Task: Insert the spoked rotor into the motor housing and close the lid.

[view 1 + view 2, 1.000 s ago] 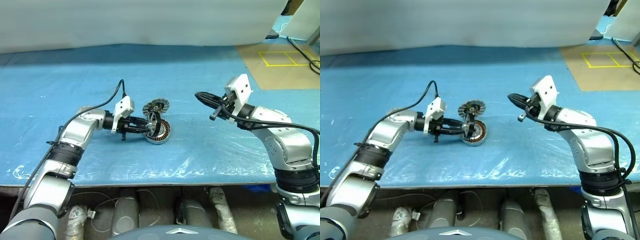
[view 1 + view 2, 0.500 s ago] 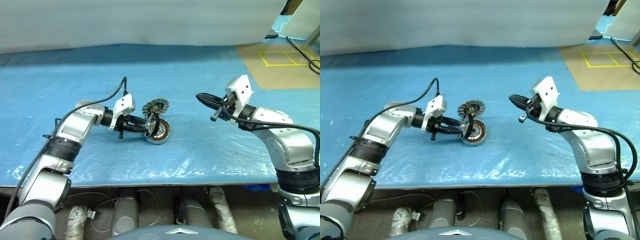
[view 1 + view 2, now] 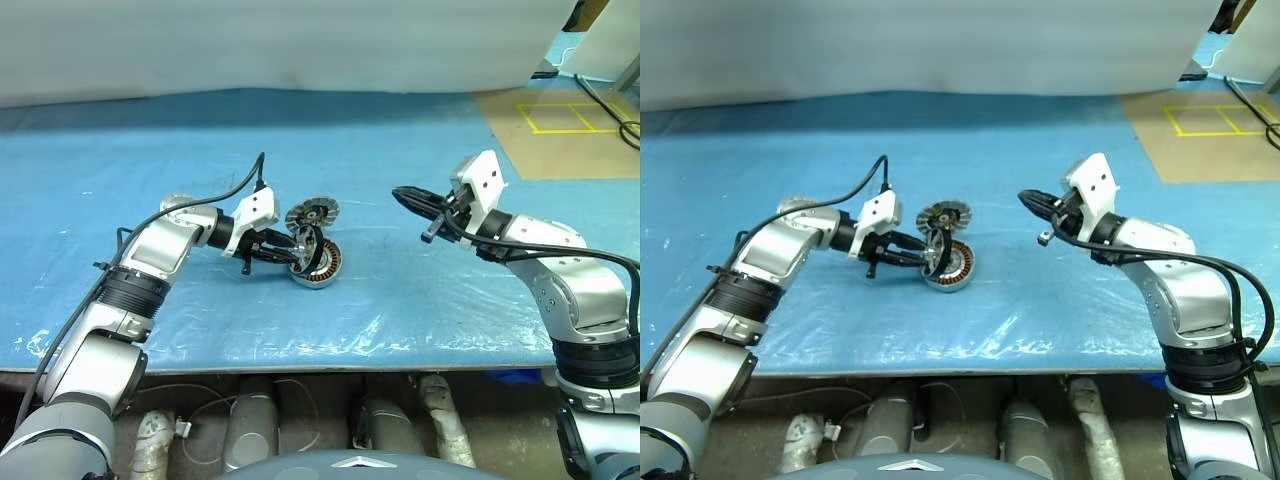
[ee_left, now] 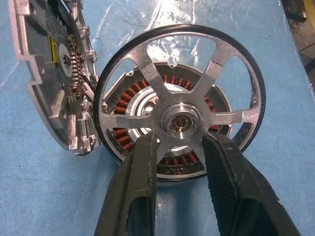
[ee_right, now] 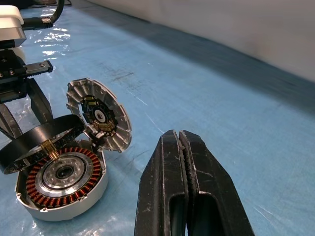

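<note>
Your left hand (image 4: 179, 162) pinches the spoked rotor (image 4: 179, 98) by the spoke below its hub, holding it tilted on edge over the open housing (image 5: 61, 184) on the blue surface (image 3: 400, 300). The rotor is rigid metal and smooth, so it will likely slip or cock if you squeeze off-centre; stay near the hub. The lid (image 5: 101, 115) leans just beside the housing. Your right hand (image 5: 179, 187), fingers pressed together, hovers well apart, pointing toward the parts.

left tool (image 4: 179, 147) clamped, right tool (image 5: 184, 162) shut, raised
</note>
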